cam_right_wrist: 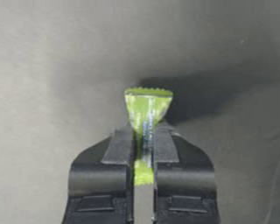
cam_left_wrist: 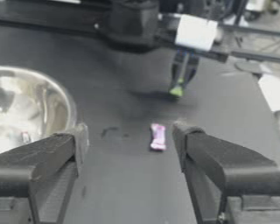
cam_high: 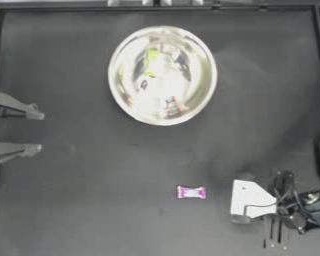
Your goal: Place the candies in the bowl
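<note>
Right gripper (cam_right_wrist: 143, 144) jaws pinch a light, crinkly yellow-green twist-wrapped candy (cam_right_wrist: 146, 114) mid-body above the dark counter (cam_high: 89, 200). Small magenta-pink wrapped candy (cam_high: 191, 192) lies nearby. Left gripper (cam_high: 29, 127) parked, jaws wide. Shiny silver metal bowl (cam_high: 119, 92) far.

From above, the right gripper (cam_high: 246, 199) hides the yellow-green candy (cam_right_wrist: 145, 118) it clamps, whose lower end is also buried between the jaws. The bowl (cam_high: 161, 75) holds candies blurred among reflections, too small to count. The left gripper (cam_high: 29, 129) is cut off by the edge.
</note>
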You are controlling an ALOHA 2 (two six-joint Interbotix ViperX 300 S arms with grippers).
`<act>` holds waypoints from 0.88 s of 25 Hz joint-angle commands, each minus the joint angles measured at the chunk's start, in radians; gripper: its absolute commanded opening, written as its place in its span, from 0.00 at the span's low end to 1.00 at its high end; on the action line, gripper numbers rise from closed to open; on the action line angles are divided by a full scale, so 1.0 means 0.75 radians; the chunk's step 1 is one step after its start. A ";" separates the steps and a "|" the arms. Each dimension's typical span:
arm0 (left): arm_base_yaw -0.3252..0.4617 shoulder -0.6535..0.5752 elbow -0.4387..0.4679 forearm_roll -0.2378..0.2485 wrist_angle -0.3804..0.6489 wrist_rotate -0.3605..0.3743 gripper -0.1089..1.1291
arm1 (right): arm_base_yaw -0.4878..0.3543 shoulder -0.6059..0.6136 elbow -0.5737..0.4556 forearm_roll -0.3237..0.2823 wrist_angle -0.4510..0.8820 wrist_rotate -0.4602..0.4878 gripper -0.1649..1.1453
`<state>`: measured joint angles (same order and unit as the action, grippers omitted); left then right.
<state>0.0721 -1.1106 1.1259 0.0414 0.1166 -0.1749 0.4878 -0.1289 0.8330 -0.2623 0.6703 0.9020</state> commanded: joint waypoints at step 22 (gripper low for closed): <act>0.002 0.100 -0.039 -0.002 -0.012 0.002 0.84 | -0.646 -0.558 -0.037 -0.669 -0.358 -0.164 0.34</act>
<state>0.0721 -1.0630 1.1244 0.0399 0.1166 -0.1749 0.0522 -0.5476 0.8360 -0.7685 0.4372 0.8038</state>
